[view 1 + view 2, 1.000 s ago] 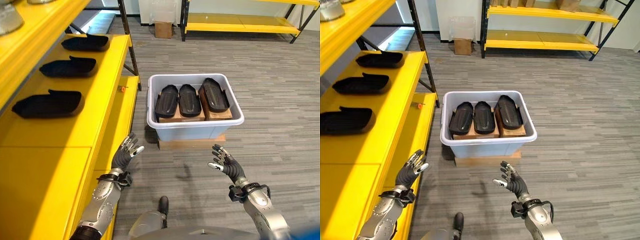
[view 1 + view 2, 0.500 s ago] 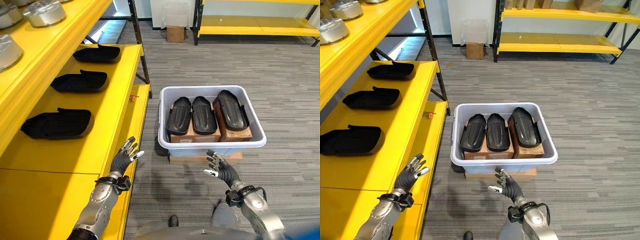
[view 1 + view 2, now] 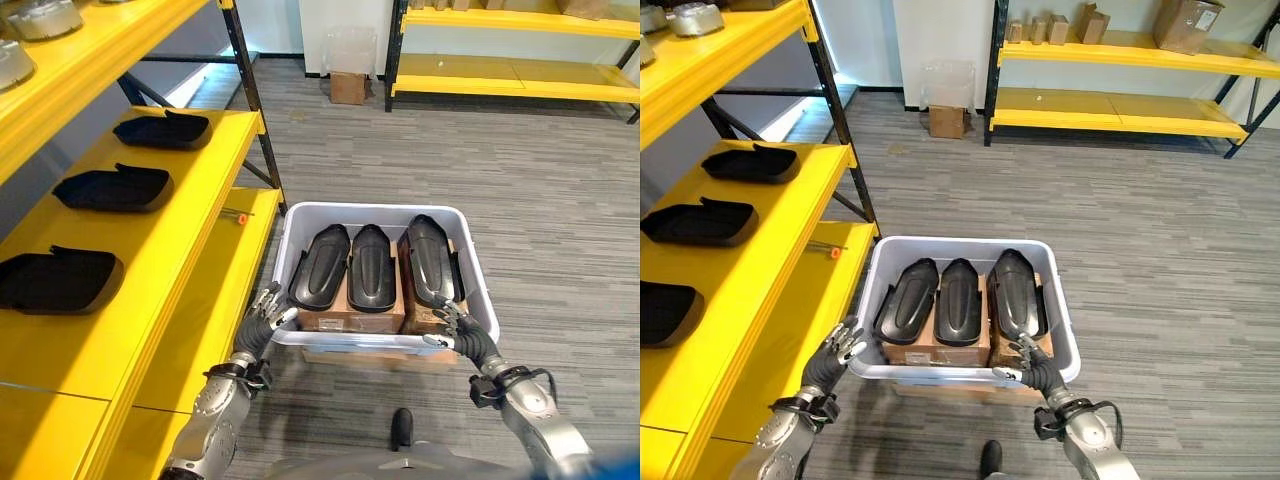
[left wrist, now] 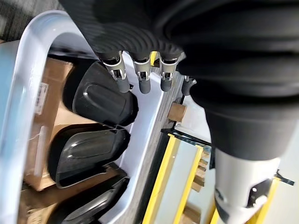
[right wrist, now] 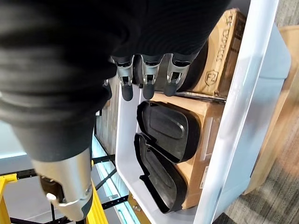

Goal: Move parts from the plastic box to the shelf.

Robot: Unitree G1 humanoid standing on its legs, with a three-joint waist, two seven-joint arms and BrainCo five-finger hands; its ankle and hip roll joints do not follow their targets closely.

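1. A pale grey plastic box (image 3: 292, 232) sits on the grey striped floor (image 3: 540, 190), just beside the lower level of the yellow shelf (image 3: 185, 215) on the robot's left
2. Inside the box, three black moulded parts lie side by side on brown cardboard cartons (image 3: 375, 312): a left part (image 3: 320, 266), a middle part (image 3: 372, 266) and a right part (image 3: 427, 258)
3. The box rests on a flat wooden board (image 3: 940, 391) whose edge shows beneath its near wall
4. The left hand (image 3: 264, 318) is at the box's near left corner, fingers relaxed and spread, holding nothing; whether the fingertips touch the rim cannot be told
5. The right hand (image 3: 462, 333) is at the near right corner of the box, fingers loosely extended over the rim, empty as well
6. In the left wrist view, the dark-tipped fingers (image 4: 141, 77) hang straight above the box rim and the black parts
7. Three more black parts lie on the shelf: a far one (image 3: 162, 130), a middle one (image 3: 112, 188) and a near one (image 3: 55, 282), well apart
8. A small orange object (image 3: 241, 217) lies on the lower shelf level near the box's far left corner
9. A small cardboard box (image 3: 348, 87) stands on the floor by the far wall, beside another yellow rack (image 3: 520, 72)
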